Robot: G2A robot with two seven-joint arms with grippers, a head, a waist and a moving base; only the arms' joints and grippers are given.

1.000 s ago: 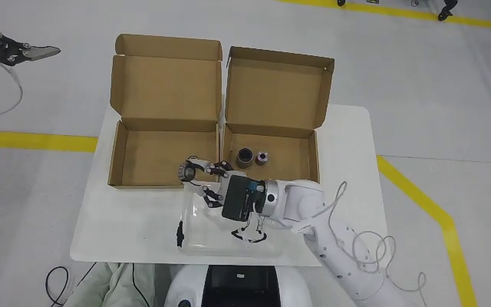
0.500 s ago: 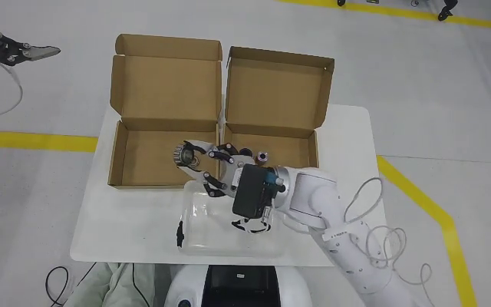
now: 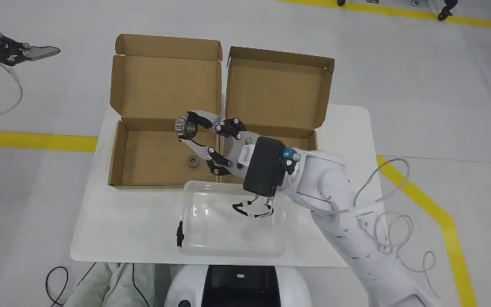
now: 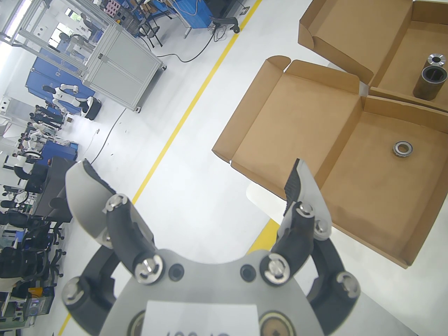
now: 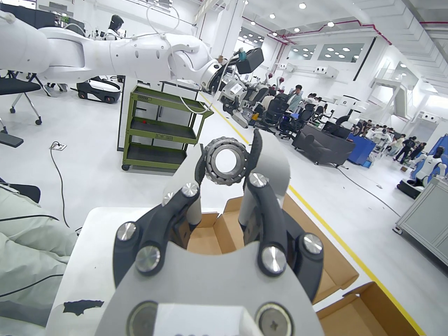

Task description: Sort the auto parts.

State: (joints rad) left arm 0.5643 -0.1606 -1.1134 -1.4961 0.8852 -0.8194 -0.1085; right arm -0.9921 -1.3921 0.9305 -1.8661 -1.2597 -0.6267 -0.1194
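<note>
**Four parts, one held aloft**

A large bearing [image 5: 225,160] of grey metal, rollers showing around its rim, is pinched in the right hand [image 5: 226,163]. It hangs above the left box [image 3: 146,157], near the 1 o'clock corner. A small bearing [image 3: 192,160] lies flat on that box's floor at 3 o'clock. In the right box [image 4: 395,71] a dark sleeve [image 4: 429,83] stands upright, with a small steel bushing [image 4: 435,60] just beside it.

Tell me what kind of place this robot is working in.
Probably a robotics lab or factory test floor: yellow floor lines, other white robots across the hall, and a framed enclosure.
</note>
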